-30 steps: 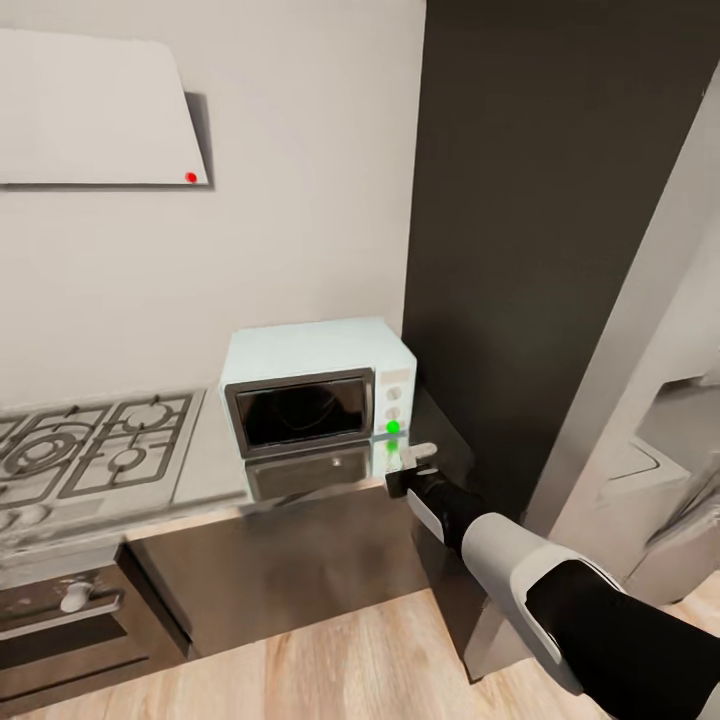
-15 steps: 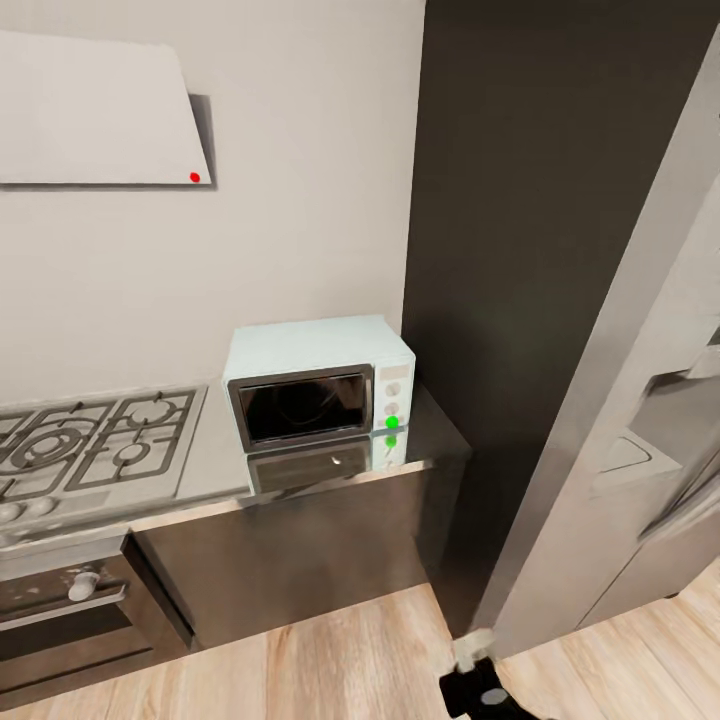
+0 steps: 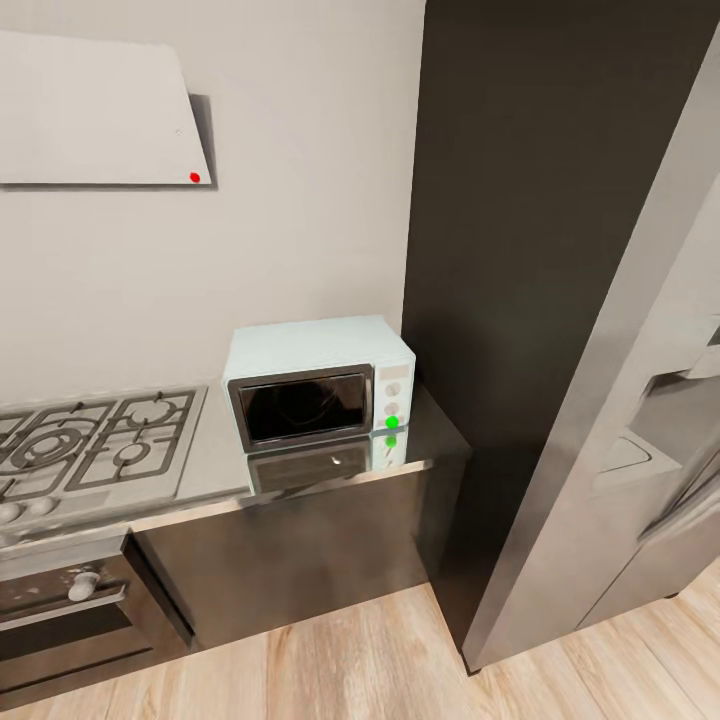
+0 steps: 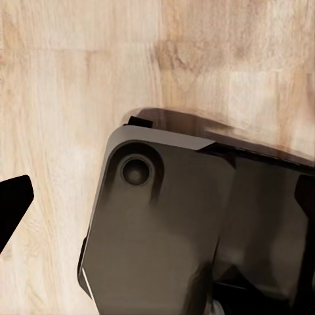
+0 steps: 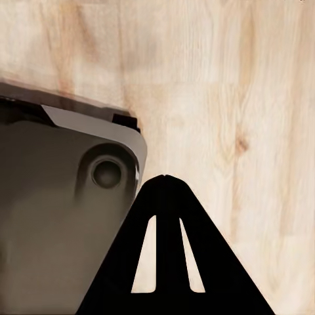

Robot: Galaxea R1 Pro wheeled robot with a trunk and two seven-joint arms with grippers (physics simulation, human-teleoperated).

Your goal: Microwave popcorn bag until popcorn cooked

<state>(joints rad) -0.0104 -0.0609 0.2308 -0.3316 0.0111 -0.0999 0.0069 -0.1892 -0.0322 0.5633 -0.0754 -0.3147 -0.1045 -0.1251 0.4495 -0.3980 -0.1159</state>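
Head view: closed microwave (image 3: 318, 388) on countertop (image 3: 215, 463), green light (image 3: 392, 423) lit.

One microwave (image 3: 318, 385) on one worktop (image 3: 215, 465). On its side panel: two round knobs, one green light (image 3: 392, 422). One gas hob (image 3: 85, 445), three burners in frame, possibly more cut off at the edge. One built-in oven (image 3: 70, 610) with one white knob visible. One range hood (image 3: 95, 110), one red dot (image 3: 194, 177). One steel fridge (image 3: 630, 440). One right pincer (image 5: 167, 178), tips together.
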